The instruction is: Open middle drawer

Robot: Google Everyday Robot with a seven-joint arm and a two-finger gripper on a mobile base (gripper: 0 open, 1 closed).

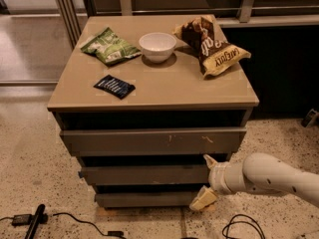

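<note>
Three drawers (149,141) (144,174) (144,199), three snack packets (109,46) (212,44) (114,86), one white bowl (157,45), one hand (206,180) beside the middle drawer (144,174).

The surface (164,91) carries a green bag (110,46), white bowl (157,46) and brown chip bag (212,46) across the upper frame, with a dark packet (114,86) below left. Black cables (36,222) lie bottom left; the pincer (207,179) hangs lower right.

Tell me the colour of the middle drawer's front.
Plain grey-brown, camera view. Open claw at right end of middle drawer.
</note>
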